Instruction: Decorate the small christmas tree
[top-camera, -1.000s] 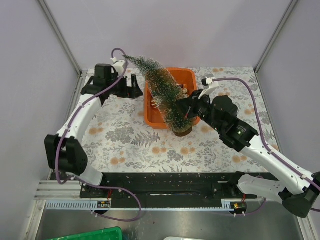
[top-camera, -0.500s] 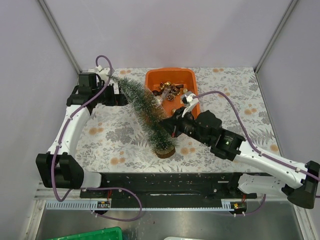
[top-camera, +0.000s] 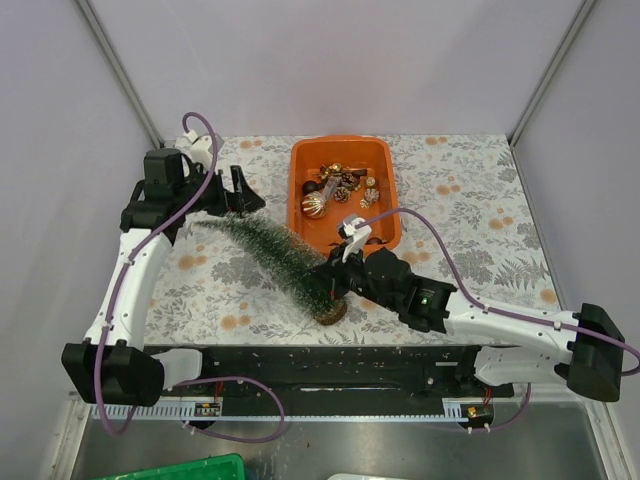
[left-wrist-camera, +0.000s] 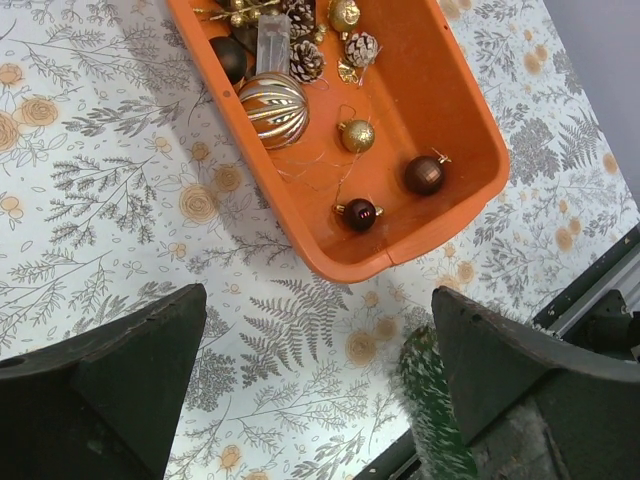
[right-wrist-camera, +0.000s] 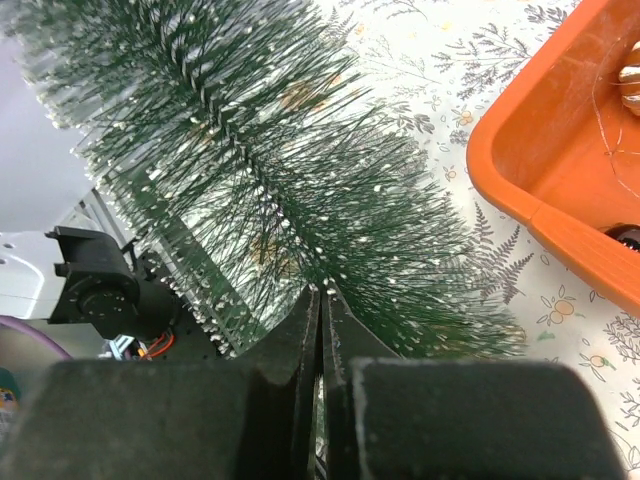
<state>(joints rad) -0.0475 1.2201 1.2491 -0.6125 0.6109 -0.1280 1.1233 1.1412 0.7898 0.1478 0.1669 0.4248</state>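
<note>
Right claw (right-wrist-camera: 320, 300) grips the small christmas tree (right-wrist-camera: 250, 170), a pinch only its wrist view shows; left claw (left-wrist-camera: 318, 345) gapes wide.

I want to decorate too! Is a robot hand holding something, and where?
The right gripper is shut on the small christmas tree, low among its bristles near the base. The left gripper is open and empty.
</note>
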